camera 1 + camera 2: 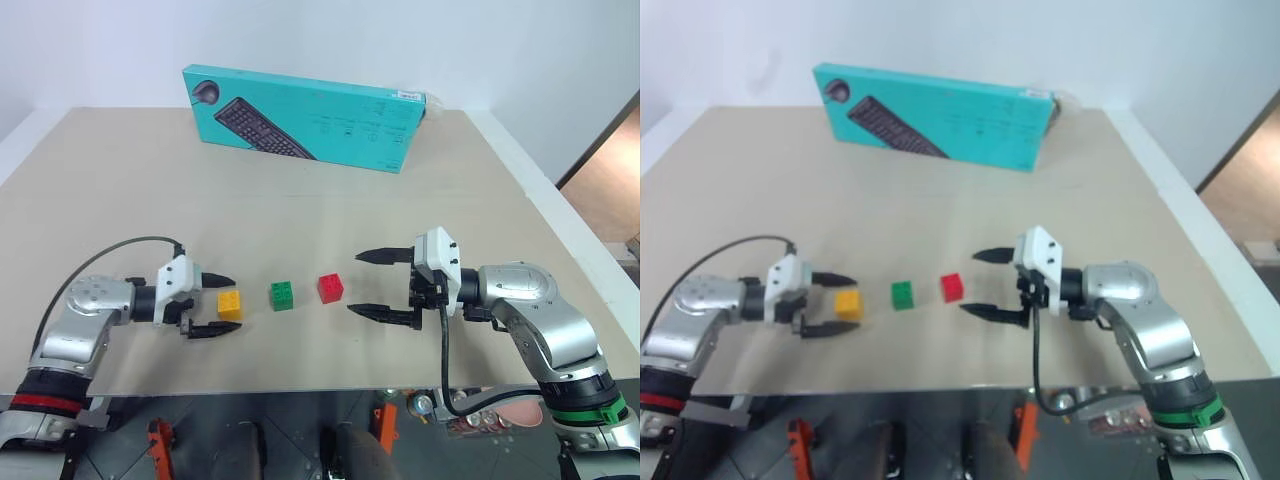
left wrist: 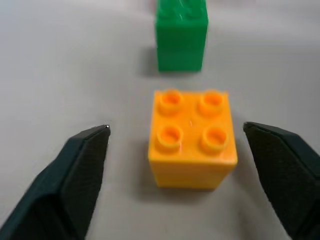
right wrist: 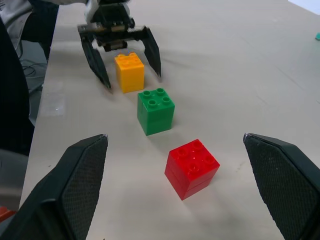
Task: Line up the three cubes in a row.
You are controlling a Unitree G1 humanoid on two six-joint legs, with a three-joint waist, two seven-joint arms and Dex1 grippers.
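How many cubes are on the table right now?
3, all in a row on the table: yellow-orange cube between the left end effector's open fingers, green cube in the middle, red cube nearest the right end effector. None appear hidden.

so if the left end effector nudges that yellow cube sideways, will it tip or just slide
Probably slide: the yellow cube looks squat, sitting flat on the smooth table. It seems rigid, light plastic, so a low push should shift it easily. A push up near the studs might rock it.
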